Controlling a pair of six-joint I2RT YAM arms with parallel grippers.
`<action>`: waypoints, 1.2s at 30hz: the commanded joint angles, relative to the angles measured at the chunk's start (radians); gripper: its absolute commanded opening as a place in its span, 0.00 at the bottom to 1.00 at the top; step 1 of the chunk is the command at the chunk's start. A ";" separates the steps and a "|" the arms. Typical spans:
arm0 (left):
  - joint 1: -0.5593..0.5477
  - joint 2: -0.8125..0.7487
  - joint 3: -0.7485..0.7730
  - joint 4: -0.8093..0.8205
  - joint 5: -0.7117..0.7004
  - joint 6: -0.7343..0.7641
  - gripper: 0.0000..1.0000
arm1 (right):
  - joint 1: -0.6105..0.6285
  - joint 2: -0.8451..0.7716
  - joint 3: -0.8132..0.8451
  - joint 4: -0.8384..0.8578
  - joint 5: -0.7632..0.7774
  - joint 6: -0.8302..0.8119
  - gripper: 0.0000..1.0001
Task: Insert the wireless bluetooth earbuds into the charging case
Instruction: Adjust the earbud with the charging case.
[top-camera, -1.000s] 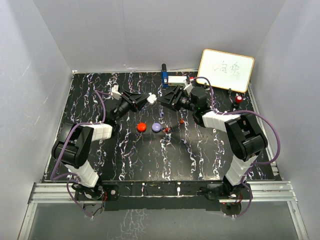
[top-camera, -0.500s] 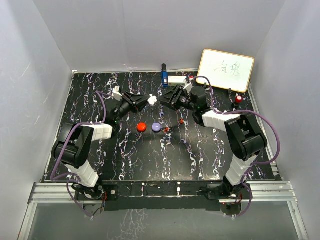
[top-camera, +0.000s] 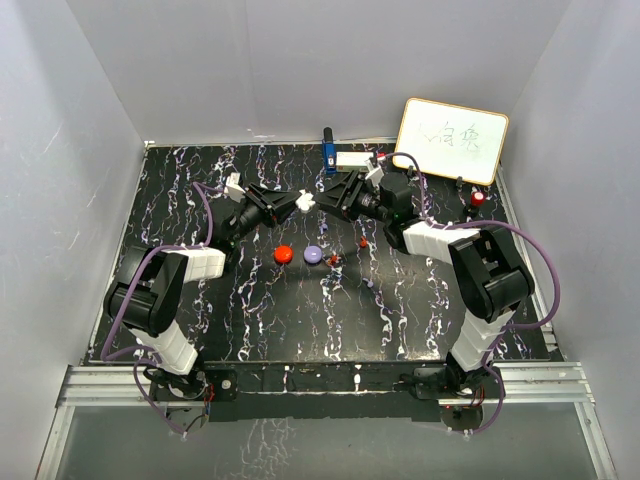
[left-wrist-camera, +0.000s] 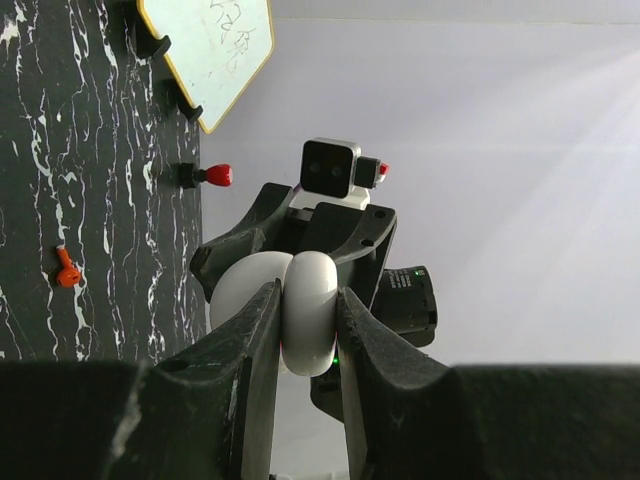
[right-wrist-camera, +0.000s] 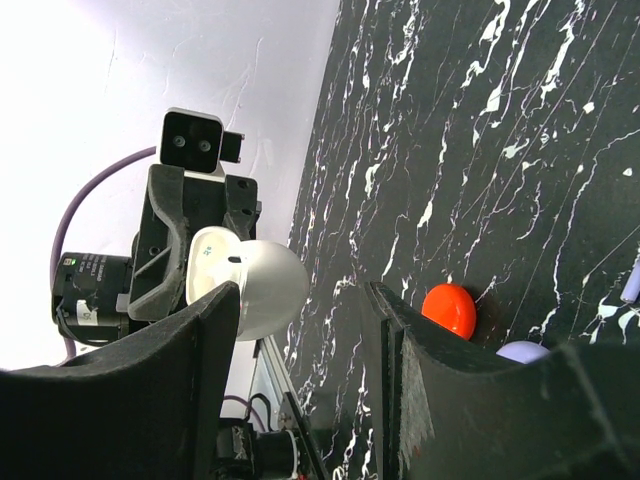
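Note:
The white charging case (top-camera: 303, 200) is gripped in my left gripper (top-camera: 296, 201), held above the table at the back middle. In the left wrist view the case (left-wrist-camera: 310, 310) sits clamped between both fingers. My right gripper (top-camera: 337, 195) faces it from the right, open and empty. In the right wrist view the case (right-wrist-camera: 250, 285) lies just beyond the right gripper's (right-wrist-camera: 305, 330) left finger. Tiny red earbud pieces lie on the table: one (top-camera: 362, 243) below the right gripper, one (top-camera: 333, 260) beside the purple puck. One also shows in the left wrist view (left-wrist-camera: 66, 272).
A red puck (top-camera: 283, 254) and a purple puck (top-camera: 313, 255) lie mid-table. A whiteboard (top-camera: 451, 139) leans at the back right with a red-capped object (top-camera: 479, 198) near it. A blue item (top-camera: 328, 150) and a white box (top-camera: 352, 158) stand at the back wall.
Almost nothing. The left gripper keeps its hold on the case, and the two grippers have edged very slightly closer together.

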 joint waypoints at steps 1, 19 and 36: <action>-0.005 -0.001 0.018 0.015 0.006 0.012 0.00 | 0.015 -0.012 0.025 0.044 0.008 -0.012 0.50; -0.005 0.029 0.052 0.012 -0.004 0.014 0.00 | 0.017 -0.059 -0.011 0.046 0.012 -0.010 0.50; -0.005 0.003 0.021 0.039 -0.017 -0.010 0.00 | -0.018 -0.131 -0.037 -0.044 0.062 -0.065 0.50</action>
